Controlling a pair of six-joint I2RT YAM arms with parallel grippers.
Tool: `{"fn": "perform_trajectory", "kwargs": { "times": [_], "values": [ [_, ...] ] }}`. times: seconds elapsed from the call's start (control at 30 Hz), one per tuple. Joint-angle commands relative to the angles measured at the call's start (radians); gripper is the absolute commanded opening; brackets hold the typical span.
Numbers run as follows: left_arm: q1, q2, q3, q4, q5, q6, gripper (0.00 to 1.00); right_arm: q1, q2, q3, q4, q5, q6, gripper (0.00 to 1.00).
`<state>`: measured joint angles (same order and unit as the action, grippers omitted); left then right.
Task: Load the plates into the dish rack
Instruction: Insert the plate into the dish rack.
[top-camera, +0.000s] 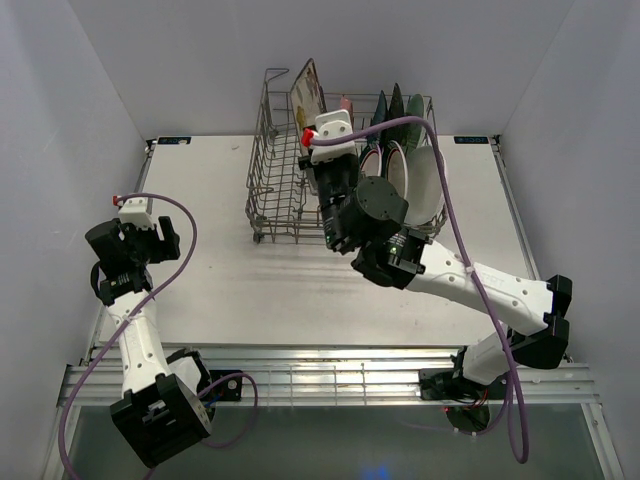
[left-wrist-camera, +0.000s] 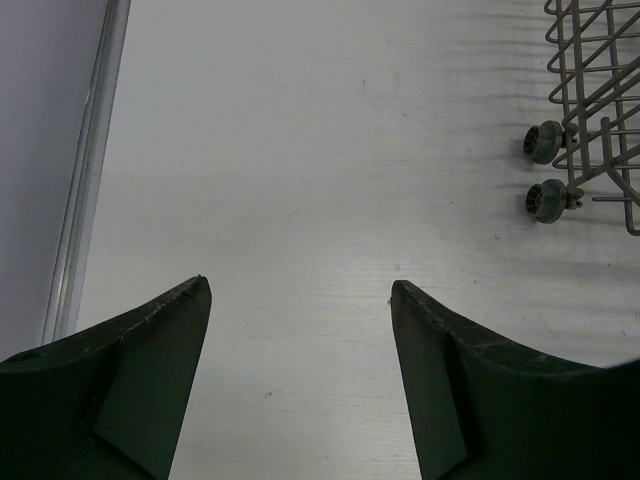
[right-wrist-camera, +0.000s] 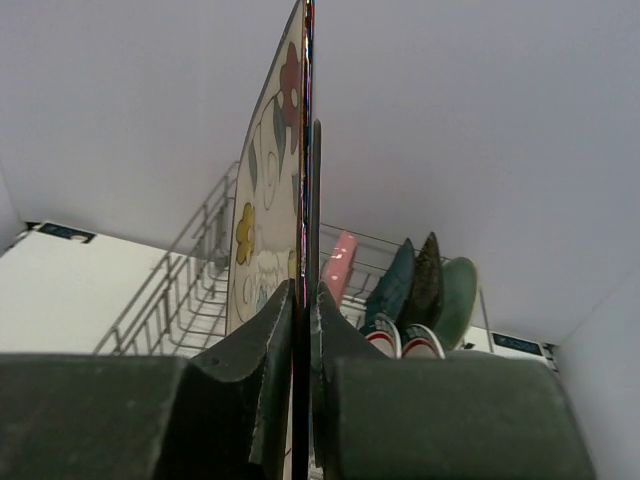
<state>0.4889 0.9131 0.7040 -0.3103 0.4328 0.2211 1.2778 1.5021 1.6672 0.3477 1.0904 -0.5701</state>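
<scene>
- Right pincer (right-wrist-camera: 303, 292) pinches the cream floral plate (right-wrist-camera: 262, 200) upright, above the dish rack (top-camera: 268, 190); the plate's lower edge is hidden.
- Left pincer (left-wrist-camera: 300, 290) hangs spread over the worktop (left-wrist-camera: 300, 150), beside the rack.

The dish rack (top-camera: 278, 195) is grey metal wire, the floral plate (right-wrist-camera: 262, 200) glossy, the table (left-wrist-camera: 300, 150) smooth matt.

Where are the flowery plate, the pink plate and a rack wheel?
flowery plate (right-wrist-camera: 262, 215), right wrist view, painted face.
pink plate (right-wrist-camera: 340, 268), right wrist view, top edge.
rack wheel (left-wrist-camera: 545, 141), left wrist view, hub.
</scene>
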Motion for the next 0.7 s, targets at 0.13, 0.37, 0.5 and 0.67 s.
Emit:
{"fn": "perform_trajectory", "kwargs": {
  "times": [0.13, 0.37, 0.5, 0.67],
  "values": [
    [0.005, -0.016, -0.001, 0.022, 0.020, 0.004, 0.83, -0.139, -0.014, 0.075, 0.211, 0.016, -0.031, 0.08],
    [0.005, -0.011, -0.003, 0.023, 0.021, 0.006, 0.83, -0.239, 0.038, 0.114, 0.077, -0.027, 0.105, 0.08],
    [0.005, -0.011, -0.008, 0.023, 0.026, 0.007, 0.83, -0.293, 0.066, 0.134, -0.007, -0.055, 0.173, 0.08],
    [0.004, -0.008, -0.011, 0.022, 0.029, 0.011, 0.83, -0.324, 0.096, 0.152, -0.081, -0.098, 0.249, 0.08]
  ]
}}
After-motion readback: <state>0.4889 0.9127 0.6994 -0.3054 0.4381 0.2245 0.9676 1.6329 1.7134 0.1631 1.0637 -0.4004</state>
